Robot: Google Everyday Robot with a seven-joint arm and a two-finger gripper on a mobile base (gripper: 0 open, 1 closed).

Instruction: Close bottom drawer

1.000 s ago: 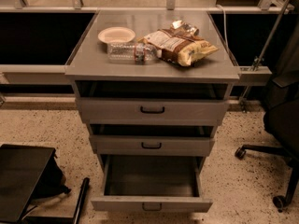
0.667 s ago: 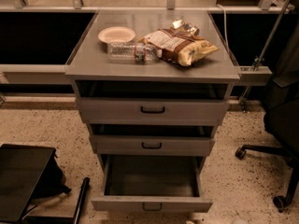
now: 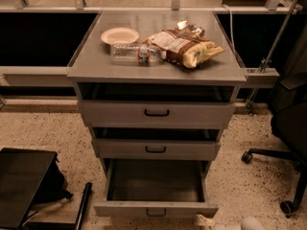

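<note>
The cabinet (image 3: 156, 114) faces the room. Its bottom drawer (image 3: 156, 207) is pulled well out at floor level, with the front running left to right. The claw (image 3: 210, 221) shows at the lower edge, just beside the front's right end. I cannot tell its state. The drawer lies straight ahead, so I judge the push goes back into the cabinet.

Dim indoor lighting with a warm cast, lit from overhead.

The cabinet top (image 3: 96, 66) takes the most light and returns a dull sheen; the snack bag (image 3: 187, 47) shows small glare spots. Deep shadow fills the gaps above the upper two drawer fronts and the inside of the bottom drawer (image 3: 153, 181). The chair (image 3: 292, 114) at right is almost black. The gripper (image 3: 207, 220), at the bottom edge just right of that drawer's front, reads pale against the speckled floor (image 3: 48, 128).
</note>
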